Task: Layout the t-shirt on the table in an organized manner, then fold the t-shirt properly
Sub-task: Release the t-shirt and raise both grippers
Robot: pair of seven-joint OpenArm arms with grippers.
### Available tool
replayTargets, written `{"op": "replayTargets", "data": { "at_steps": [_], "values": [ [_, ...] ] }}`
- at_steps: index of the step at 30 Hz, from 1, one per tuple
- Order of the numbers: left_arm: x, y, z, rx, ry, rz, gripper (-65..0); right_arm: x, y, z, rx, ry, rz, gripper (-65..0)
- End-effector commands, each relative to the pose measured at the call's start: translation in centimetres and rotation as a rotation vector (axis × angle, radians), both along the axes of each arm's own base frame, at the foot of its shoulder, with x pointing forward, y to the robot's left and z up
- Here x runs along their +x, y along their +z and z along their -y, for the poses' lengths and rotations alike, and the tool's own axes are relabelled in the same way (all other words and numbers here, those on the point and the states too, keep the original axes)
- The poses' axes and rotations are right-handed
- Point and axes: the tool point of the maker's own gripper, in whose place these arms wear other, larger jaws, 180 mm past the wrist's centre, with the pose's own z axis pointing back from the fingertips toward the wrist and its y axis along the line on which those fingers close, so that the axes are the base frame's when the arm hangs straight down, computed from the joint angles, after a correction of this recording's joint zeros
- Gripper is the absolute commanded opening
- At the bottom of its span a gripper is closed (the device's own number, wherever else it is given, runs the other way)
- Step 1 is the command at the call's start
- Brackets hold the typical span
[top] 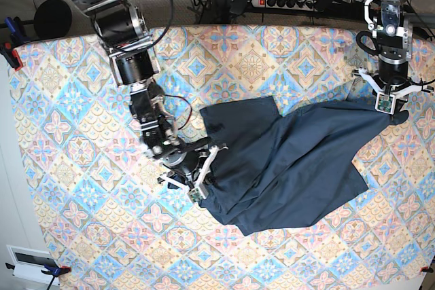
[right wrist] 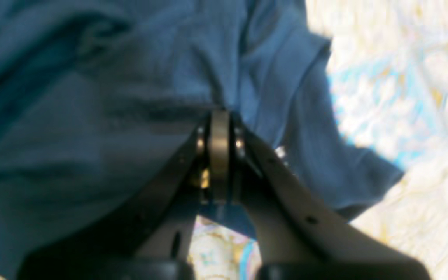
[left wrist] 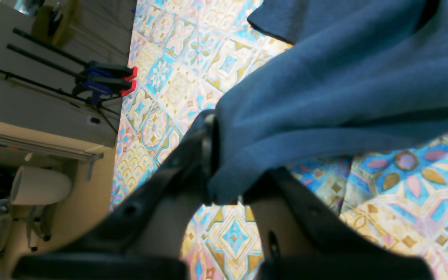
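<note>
Two claws are engaged on the t-shirt (top: 285, 168), and neither the layout nor the fold is complete.

Left claw (left wrist: 224, 186): pressed together, pinching a bunched edge of the fabric. In the base view this claw (top: 389, 108) stands near the right edge of the surface (top: 68, 140), and the cloth runs from it in a taut band toward the middle. In its own wrist view the fabric hangs clear of the patterned cloth below, so I judge that this corner is lifted rather than lying flat.

Right claw (right wrist: 219, 116): pressed together at the tips, with the shirt (right wrist: 91, 136) gathered directly ahead of them. I judge that a fold of fabric is caught there, though that view is blurred. In the base view this claw (top: 197, 180) sits at the garment's left side, near the middle of the surface.

Garment position: right-hand half of the surface, well clear of the near and far edges.

Status:
1. Both grips established: done, as far as I can judge.
2. Spreading: partial. The body is drawn out between my claws, but it lies skewed, with deep diagonal creases and overlapping layers toward the near edge.
3. Sleeves and hem squared to the surface edges: not yet done.
4. Folding: not yet begun.

Outstanding work is therefore most of the task.
</note>
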Motion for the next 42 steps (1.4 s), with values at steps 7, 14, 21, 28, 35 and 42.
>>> {"op": "replayTargets", "data": {
  "at_steps": [7,14,21,28,35,42],
  "values": [
    [0.5,1.4,-0.2,0.027,-0.01,0.044,-65.0,-0.3,5.1,2.1,0.054,-0.024,0.105,-64.2],
    [0.7,1.6,0.0,0.014,-0.004,0.06,-65.0,-4.6,7.6,6.5,-0.004,-0.034,0.17,-64.2],
    [0.7,1.4,0.3,-0.008,0.009,0.067,-65.0,-11.0,8.8,12.6,0.067,-0.123,0.146,-64.2],
    [0.6,1.2,0.2,-0.008,0.01,0.06,-65.0,-17.4,6.7,17.7,0.181,-0.24,0.002,-64.2],
    [-2.3,-1.3,0.1,0.006,0.009,-0.049,-65.0,-21.2,5.8,18.4,0.27,-0.239,-0.105,-64.3],
    [-5.1,-4.0,-2.9,0.04,0.077,-0.159,-65.0,-19.7,6.1,15.8,0.292,-0.16,-0.103,-59.8]
  ]
}}
